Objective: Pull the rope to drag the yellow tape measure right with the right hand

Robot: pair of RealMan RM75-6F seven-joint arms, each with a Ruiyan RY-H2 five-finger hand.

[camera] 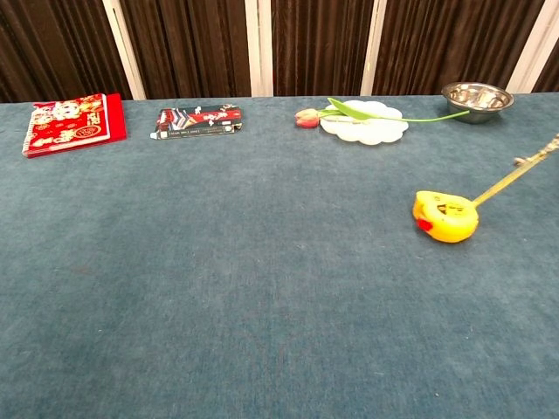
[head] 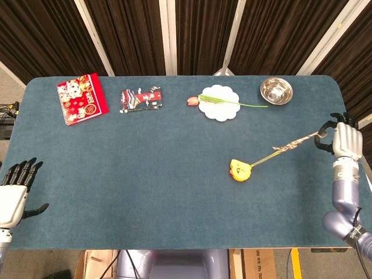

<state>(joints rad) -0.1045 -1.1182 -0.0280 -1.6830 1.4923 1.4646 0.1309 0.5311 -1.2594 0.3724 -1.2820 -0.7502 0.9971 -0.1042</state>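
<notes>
The yellow tape measure (head: pixel 239 170) lies on the blue table right of centre; it also shows at the right in the chest view (camera: pixel 446 217). A thin rope (head: pixel 290 144) runs from it up and to the right, stretched taut. My right hand (head: pixel 342 140) pinches the rope's far end at the table's right edge. In the chest view the rope (camera: pixel 524 166) leaves the frame at the right and the right hand is out of sight. My left hand (head: pixel 15 190) hangs at the near left edge, fingers apart, holding nothing.
Along the far edge lie a red booklet (head: pixel 81 98), a dark packet (head: pixel 140 99), a white plate (head: pixel 219 103) with a tulip (head: pixel 229 102) across it, and a steel bowl (head: pixel 276 90). The table's right edge (head: pixel 351 125) is beside my right hand.
</notes>
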